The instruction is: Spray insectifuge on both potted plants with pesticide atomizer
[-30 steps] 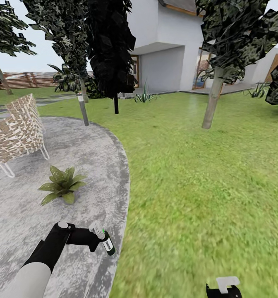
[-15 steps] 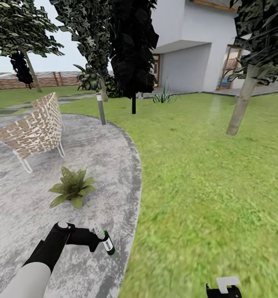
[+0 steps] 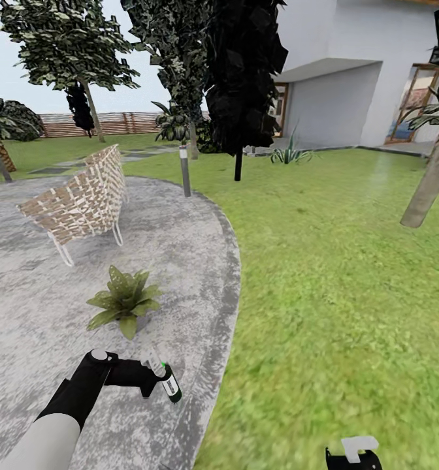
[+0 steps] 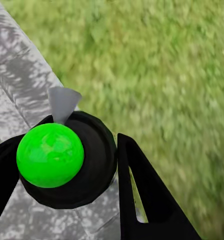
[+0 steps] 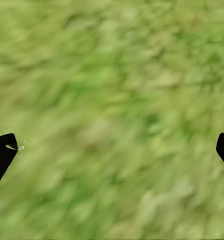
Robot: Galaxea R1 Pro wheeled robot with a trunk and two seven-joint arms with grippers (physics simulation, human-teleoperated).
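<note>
Grey round paving [image 3: 43, 307] meets green lawn [image 3: 337, 274] right under the robot. Its left gripper [image 3: 155, 378] is clamped on the pesticide atomizer [image 3: 167, 382], held tilted over the paving's edge; from the left wrist, the black fingers [image 4: 142, 200] hug the bottle's dark top with its bright green cap [image 4: 50, 155]. Just ahead, one potted plant [image 3: 123, 301] sits on the paving, with a woven chair [image 3: 79, 205] and a grey post lamp [image 3: 185, 171] beyond. Over the grass, the right gripper [image 5: 112, 150] has its fingertips [image 5: 2, 152] spread wide, holding nothing.
</note>
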